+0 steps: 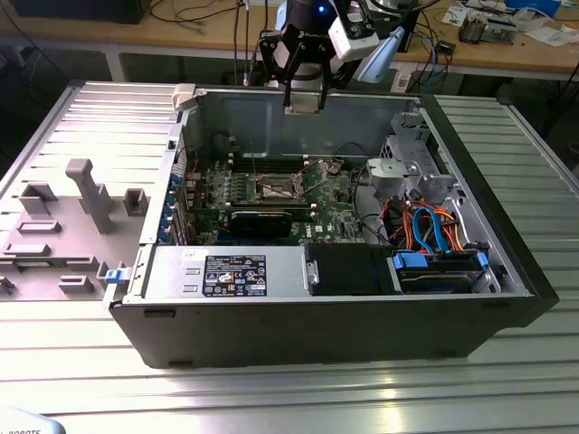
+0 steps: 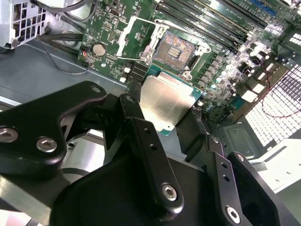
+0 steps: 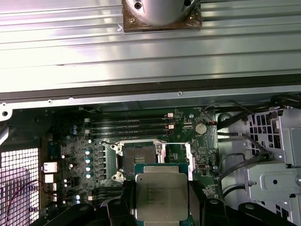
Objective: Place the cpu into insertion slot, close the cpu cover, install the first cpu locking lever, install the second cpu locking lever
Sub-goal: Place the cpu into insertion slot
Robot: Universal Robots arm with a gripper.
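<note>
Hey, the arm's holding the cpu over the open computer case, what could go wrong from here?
1. The end effector grips the cpu by two opposite edges, so it could slip or tilt.
2. The insertion slot lies open with bare contacts; a skewed or off-centre landing might damage them.
3. The cpu cover stands open beside the slot, so the chip might catch it.
</note>
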